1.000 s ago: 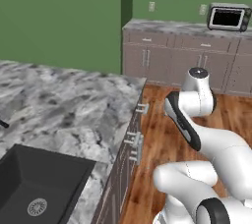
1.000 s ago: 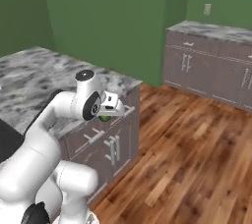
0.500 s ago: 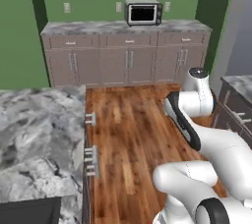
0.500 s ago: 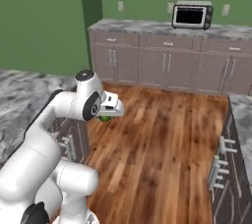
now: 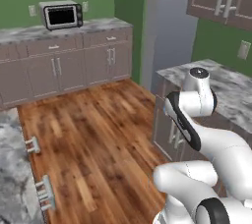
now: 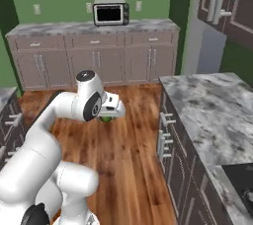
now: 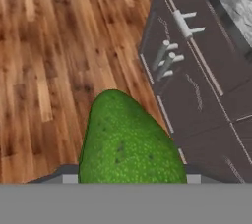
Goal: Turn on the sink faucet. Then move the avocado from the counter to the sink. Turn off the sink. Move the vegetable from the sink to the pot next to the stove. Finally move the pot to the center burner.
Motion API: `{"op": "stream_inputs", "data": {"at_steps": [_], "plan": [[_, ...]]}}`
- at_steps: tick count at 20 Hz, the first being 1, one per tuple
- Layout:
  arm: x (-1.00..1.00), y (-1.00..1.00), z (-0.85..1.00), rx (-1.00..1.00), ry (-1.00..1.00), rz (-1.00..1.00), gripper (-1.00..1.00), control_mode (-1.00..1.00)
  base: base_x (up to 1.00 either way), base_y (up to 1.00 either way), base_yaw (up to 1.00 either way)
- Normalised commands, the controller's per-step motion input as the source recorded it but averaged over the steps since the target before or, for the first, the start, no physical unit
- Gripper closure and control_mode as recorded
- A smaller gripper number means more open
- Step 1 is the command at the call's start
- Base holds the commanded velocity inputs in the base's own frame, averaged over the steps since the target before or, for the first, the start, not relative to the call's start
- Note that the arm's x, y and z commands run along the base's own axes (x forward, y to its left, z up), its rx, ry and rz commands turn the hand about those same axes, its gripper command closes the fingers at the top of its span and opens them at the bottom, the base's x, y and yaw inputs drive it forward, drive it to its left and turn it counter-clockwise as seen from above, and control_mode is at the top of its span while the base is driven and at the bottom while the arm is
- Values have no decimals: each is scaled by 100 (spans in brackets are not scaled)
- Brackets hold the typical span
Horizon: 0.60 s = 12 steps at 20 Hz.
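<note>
Green avocado (image 7: 130, 142) sat pinched in my gripper (image 6: 109, 114), carried above the wood floor (image 5: 93, 134), apparently bound for the pot; stove (image 6: 239, 177) steps remained.

You get two base cameras behind the arm, both facing forward and down over a wood floor (image 5: 93, 139). Left and right views share the toaster oven (image 6: 110, 14) on the far worktop (image 6: 89, 27) and the marbled worktop (image 5: 231, 90) nearby. The hand camera sits very close above the avocado (image 7: 129, 144), looking down past it at floor and cabinet doors (image 7: 197, 85).
</note>
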Motion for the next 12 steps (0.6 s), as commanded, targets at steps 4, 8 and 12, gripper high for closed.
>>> {"op": "stream_inputs", "data": {"at_steps": [4,8,12], "plan": [[0,0,0,0,0,0,100,100,-4,-24,-61],[0,0,0,0,0,0,100,100,-12,-21,-60],[0,0,0,0,0,0,100,100,-13,-21,-60]]}}
